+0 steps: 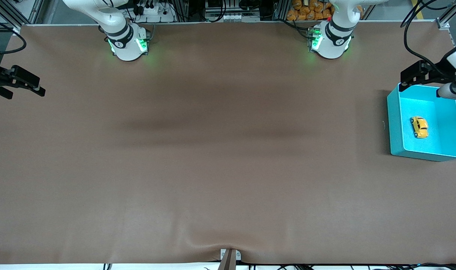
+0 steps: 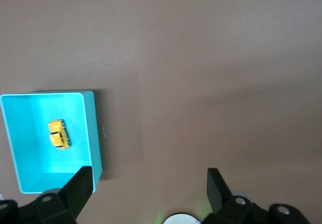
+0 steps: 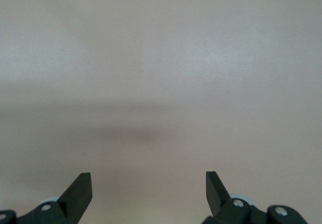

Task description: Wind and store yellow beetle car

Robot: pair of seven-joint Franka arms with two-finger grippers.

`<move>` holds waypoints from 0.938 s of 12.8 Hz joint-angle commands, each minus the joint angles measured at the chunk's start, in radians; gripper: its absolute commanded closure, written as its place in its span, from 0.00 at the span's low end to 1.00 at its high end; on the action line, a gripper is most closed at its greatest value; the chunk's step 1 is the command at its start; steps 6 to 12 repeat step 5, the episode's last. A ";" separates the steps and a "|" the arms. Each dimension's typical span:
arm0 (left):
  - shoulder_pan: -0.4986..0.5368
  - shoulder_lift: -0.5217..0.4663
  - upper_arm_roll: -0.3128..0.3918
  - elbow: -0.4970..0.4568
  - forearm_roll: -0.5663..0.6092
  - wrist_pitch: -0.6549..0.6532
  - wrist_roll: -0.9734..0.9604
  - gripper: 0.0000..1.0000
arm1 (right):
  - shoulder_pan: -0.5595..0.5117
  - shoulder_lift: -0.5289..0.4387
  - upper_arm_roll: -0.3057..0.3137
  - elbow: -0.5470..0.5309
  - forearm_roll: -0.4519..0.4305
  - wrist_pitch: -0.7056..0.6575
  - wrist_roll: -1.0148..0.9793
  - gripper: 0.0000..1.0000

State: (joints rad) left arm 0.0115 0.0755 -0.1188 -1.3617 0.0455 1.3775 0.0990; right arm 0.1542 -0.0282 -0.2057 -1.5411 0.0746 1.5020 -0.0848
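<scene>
The yellow beetle car (image 1: 419, 127) lies on the floor of the teal bin (image 1: 394, 127) at the left arm's end of the table. My left gripper (image 1: 404, 80) hangs open and empty over the bin's corner that lies farthest from the front camera. In the left wrist view the yellow beetle car (image 2: 58, 134) shows small inside the teal bin (image 2: 95, 133), well away from the left gripper (image 2: 149, 176). My right gripper (image 1: 27, 94) waits open and empty over the right arm's end of the table. In its own wrist view the right gripper (image 3: 148, 181) has only bare brown mat under it.
A brown mat (image 1: 220, 157) covers the whole table. The two arm bases (image 1: 128, 45) (image 1: 329, 43) stand along the edge farthest from the front camera. A small bracket (image 1: 229, 258) sits at the nearest edge. Orange items (image 1: 310, 9) lie off the table.
</scene>
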 commanded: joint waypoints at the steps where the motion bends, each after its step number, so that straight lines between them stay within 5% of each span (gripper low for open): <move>1: -0.021 -0.011 0.008 0.001 0.024 -0.015 0.008 0.00 | 0.002 -0.001 0.002 0.006 -0.007 0.000 0.005 0.00; 12: -0.019 -0.014 0.010 0.001 0.020 -0.015 0.008 0.00 | 0.001 -0.001 0.002 0.006 -0.007 0.000 0.005 0.00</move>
